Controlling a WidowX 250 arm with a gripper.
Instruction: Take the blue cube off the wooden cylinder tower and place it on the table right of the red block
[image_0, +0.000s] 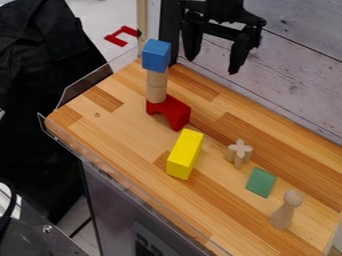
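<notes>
Cube (155, 56), blue and flat-faced, caps a pale wooden cylinder (157, 86) on a red arched block (172, 111), all left of and below the black gripper (215, 47) in the view. The gripper hangs with its fingers spread wide, gripping nothing. Farther below it, on the striped wooden counter (120, 122), are a smooth yellow block (184, 155), a lobed wooden piece (239, 152), a green block (261, 182) and a round-headed wooden peg (284, 212).
</notes>
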